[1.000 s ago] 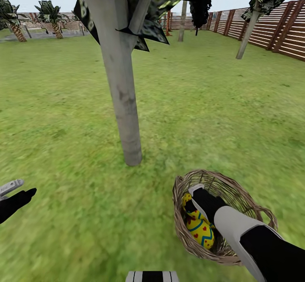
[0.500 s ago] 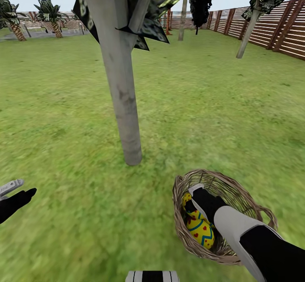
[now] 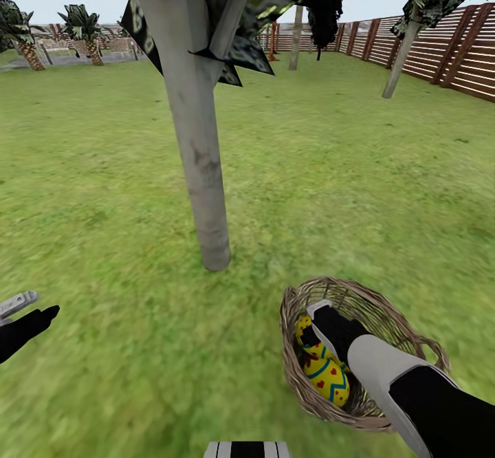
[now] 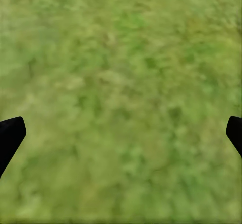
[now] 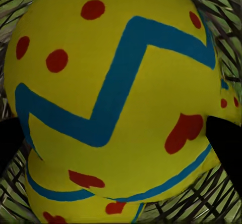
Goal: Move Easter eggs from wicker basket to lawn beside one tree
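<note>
my right gripper (image 3: pixel 315 337): reaching down inside the wicker basket (image 3: pixel 404 337), black fingers (image 5: pixel 227 141) set on either side of a yellow easter egg (image 5: pixel 118 100); whether the pads press it or only flank it i cannot tell. egg, right wrist view: blue zigzag band, red dots and hearts, a second egg (image 5: pixel 55 196) partly under it, woven wicker behind both. eggs, head view: yellow shells (image 3: pixel 328 379) against the basket's near-left inner wall, beside my black-and-white right forearm; i can make out two, a third i cannot confirm. my left gripper (image 4: pixel 121 133): jaws wide apart, black fingertips (image 4: pixel 10 135) at the two edges of the left wrist view, bare grass between them, holding nothing; in the head view the left arm (image 3: pixel 20 324) hangs low over the lawn (image 3: pixel 103 238), well apart from the basket. basket: upright on the grass, braided rim, near the foot of the tree (image 3: pixel 199 162). tree: pale grey trunk, dark speckled leaves overhead, just beyond and to the left of the basket. surround: further grey trunks (image 3: pixel 402 56) toward the brown slat fence (image 3: pixel 454 49) on the right, palm-like trees (image 3: pixel 82 28) far left.
</note>
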`<state>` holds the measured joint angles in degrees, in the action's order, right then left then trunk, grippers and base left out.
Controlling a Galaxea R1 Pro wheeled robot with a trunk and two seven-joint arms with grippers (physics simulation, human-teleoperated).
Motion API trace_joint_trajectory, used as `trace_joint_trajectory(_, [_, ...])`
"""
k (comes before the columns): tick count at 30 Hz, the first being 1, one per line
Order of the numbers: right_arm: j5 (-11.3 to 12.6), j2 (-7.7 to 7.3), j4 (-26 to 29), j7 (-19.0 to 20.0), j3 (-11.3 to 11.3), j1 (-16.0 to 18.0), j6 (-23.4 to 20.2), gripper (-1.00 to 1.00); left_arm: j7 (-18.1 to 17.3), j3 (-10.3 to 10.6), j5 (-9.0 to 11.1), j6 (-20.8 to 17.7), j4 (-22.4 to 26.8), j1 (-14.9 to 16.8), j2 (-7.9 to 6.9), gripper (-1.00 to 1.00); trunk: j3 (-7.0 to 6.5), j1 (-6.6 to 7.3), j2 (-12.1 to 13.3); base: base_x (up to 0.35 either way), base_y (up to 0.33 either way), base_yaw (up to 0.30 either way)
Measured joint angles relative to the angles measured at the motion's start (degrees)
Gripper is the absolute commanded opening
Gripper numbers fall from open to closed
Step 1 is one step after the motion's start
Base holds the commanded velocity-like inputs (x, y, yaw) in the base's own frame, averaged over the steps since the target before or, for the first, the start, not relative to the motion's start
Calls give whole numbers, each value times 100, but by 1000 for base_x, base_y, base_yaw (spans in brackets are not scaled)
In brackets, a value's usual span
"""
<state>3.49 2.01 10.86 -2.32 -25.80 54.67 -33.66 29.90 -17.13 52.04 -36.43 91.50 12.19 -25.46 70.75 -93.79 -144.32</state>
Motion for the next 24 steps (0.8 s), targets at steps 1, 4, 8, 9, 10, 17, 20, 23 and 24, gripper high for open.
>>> trace_joint_trajectory(1, [-7, -7, -7, -4, 1, 1, -29, -100, 0, 0, 0, 0, 0, 0, 0, 100, 0, 0, 0, 0, 0, 0])
trace_joint_trajectory(4, [30, -13, -31, -1, 16, 44, -129, -100, 2, -2, 0, 0, 0, 1, 0, 100, 1, 0, 0, 0, 0, 0])
trace_joint_trajectory(8, [22, -15, -30, -1, 12, 73, -270, -100, -1, -1, 0, 0, 1, 0, -1, 100, -44, 5, 3, 0, 0, 0])
trace_joint_trajectory(9, [22, -15, -32, -1, 12, 75, -279, -100, -2, -1, 0, 0, 1, -1, -1, 100, -44, 5, 3, 0, 0, 0])
trace_joint_trajectory(10, [22, -15, -33, -1, 12, 75, -282, -100, -2, -1, 0, 0, 1, -1, -1, 100, -44, 5, 3, 0, 0, 0])
trace_joint_trajectory(17, [18, -57, -37, -1, 11, 77, -296, -100, 1, -1, 0, 0, 1, 0, -1, 100, -65, 8, 4, 0, 0, 0])
trace_joint_trajectory(20, [20, -60, -38, -2, 12, 77, -297, -100, 4, -1, 0, 0, 1, -1, -1, 100, -66, 7, 4, 0, 0, 0])
trace_joint_trajectory(23, [27, -64, -38, -2, 16, 77, -303, -100, 4, -1, 0, 0, 1, -1, 0, 100, -66, 7, 4, 0, 0, 0])
trace_joint_trajectory(24, [29, -65, -37, -1, 17, 77, -304, -100, 3, -1, 0, 0, 0, 0, 0, 100, -66, 7, 4, 0, 0, 0])
